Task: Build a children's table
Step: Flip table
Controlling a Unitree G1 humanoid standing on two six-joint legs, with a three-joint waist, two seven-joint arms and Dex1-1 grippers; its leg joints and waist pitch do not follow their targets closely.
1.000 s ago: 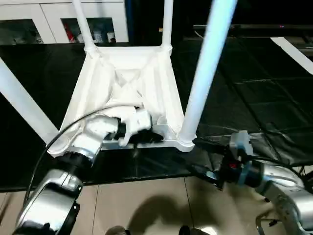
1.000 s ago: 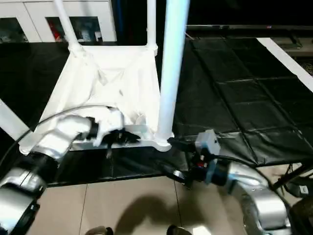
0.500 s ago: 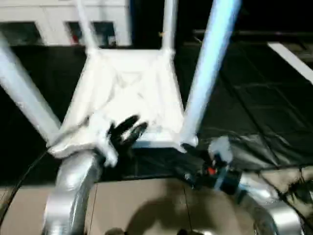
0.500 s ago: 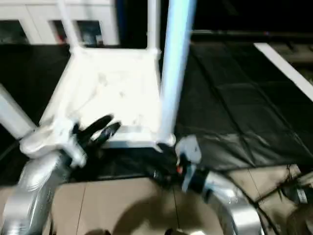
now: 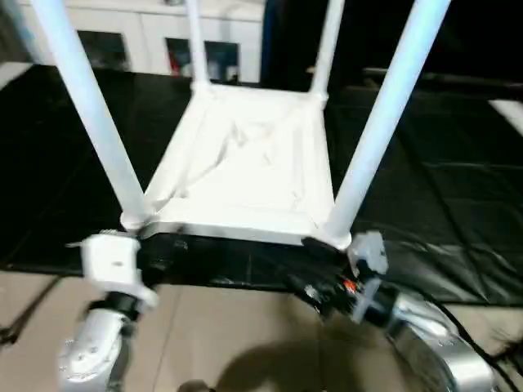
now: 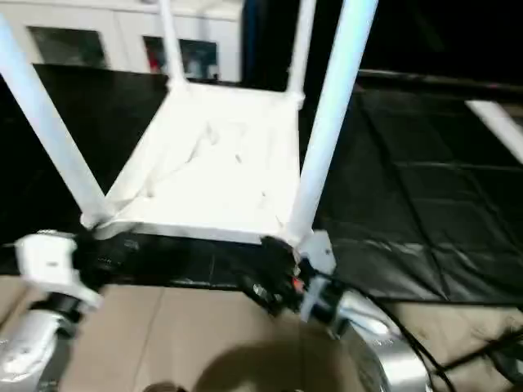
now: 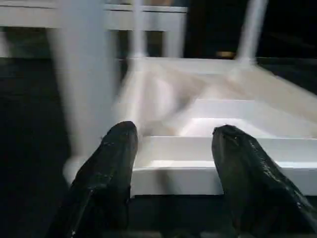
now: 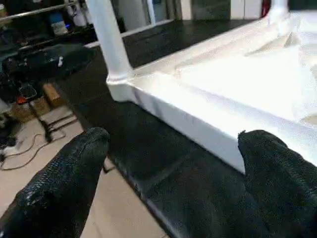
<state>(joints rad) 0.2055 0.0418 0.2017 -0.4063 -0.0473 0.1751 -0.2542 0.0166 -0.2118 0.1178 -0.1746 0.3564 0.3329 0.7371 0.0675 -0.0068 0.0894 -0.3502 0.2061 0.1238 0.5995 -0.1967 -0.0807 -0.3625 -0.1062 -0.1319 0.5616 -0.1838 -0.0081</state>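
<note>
One upturned table top point(image 5: 253, 175) carries four legs point(image 5: 380, 122); two grippers gape.

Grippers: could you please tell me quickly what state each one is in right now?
Left gripper: open, holding nothing, facing the tabletop.
Right gripper: open, holding nothing.

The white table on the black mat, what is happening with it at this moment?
A humanoid robot is assembling a children's table. The tabletop lies upside down on a black mat, and all four legs stand in its corner sockets. Neither arm holds anything: the left pincer and the right pincer are both open, just in front of the top's near edge, the right one by the near right corner.
</note>
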